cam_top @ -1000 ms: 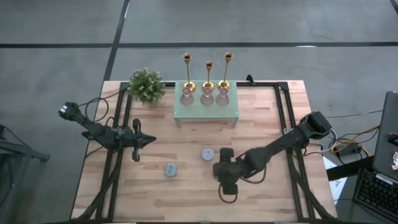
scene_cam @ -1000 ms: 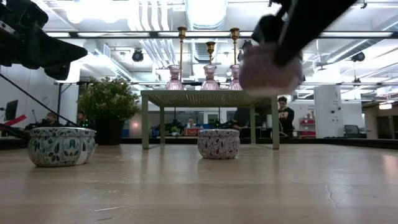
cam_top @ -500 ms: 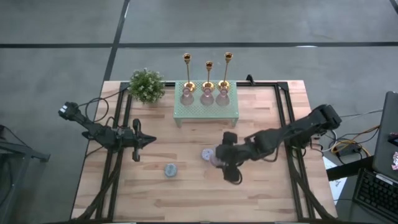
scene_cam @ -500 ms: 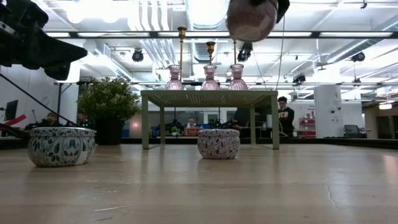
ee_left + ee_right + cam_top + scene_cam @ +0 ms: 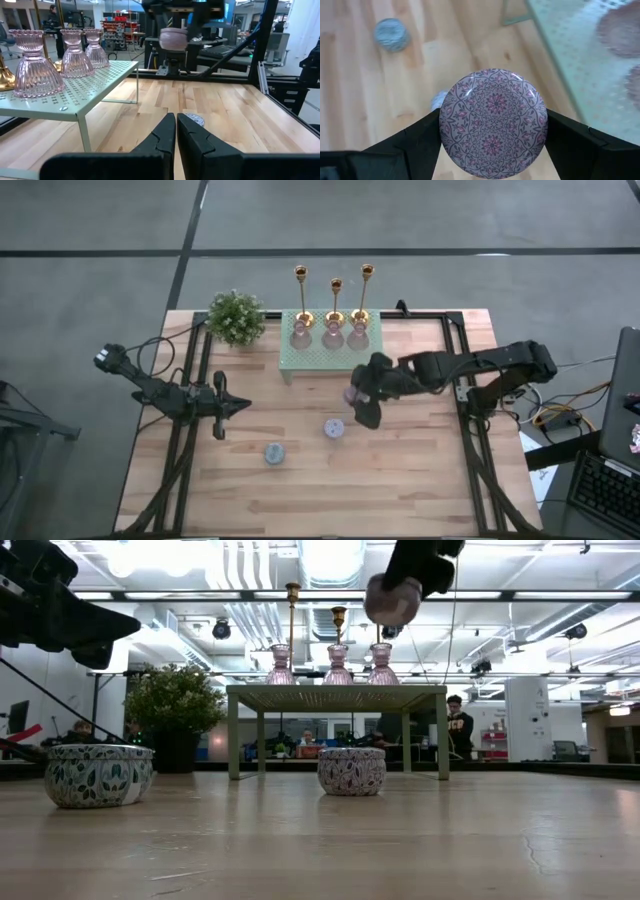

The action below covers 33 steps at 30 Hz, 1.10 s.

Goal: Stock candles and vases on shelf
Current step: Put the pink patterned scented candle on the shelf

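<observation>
Fingers (image 5: 410, 145) around 1 candle (image 5: 493, 122); 2 candles (image 5: 273, 452) on table (image 5: 420, 470).

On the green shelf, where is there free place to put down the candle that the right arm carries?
The shelf is bare along its front strip, nearest the right claw holding the pink candle. Its back row is crowded with three glass vases. The wooden table is open in front.

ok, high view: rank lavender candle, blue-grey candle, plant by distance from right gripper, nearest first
Right gripper holds the mauve candle in front of the shelf.
1. Lavender candle, just below it on the table.
2. Blue-grey candle, farther down-left.
3. Plant, far back-left corner.
</observation>
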Motion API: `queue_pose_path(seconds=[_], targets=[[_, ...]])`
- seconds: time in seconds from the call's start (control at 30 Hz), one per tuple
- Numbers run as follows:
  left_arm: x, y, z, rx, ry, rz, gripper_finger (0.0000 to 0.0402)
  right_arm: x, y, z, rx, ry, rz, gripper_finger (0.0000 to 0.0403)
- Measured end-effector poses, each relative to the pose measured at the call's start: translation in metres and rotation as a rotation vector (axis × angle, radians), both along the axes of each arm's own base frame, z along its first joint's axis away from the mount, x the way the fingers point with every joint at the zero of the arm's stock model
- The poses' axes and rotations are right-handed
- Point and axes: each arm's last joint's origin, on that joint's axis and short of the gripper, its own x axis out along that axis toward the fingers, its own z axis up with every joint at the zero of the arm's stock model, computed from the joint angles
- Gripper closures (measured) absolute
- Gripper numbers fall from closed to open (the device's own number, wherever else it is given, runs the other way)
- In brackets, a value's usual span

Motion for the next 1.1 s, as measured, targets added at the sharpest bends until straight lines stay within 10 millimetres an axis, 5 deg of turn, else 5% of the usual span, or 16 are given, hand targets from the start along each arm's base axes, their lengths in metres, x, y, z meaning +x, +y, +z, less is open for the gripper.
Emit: queue_pose_path(seconds=[0.57,1.1], targets=[[0.000,0.000,0.000,0.000,0.000,0.000,0.0381,-0.009,-0.071,-0.004,0.026,0.088,-0.270,0.0105],[0.000,0.000,0.000,0.000,0.000,0.000,0.0381,-0.011,-0.099,-0.006,0.041,0.078,-0.382,0.0104]])
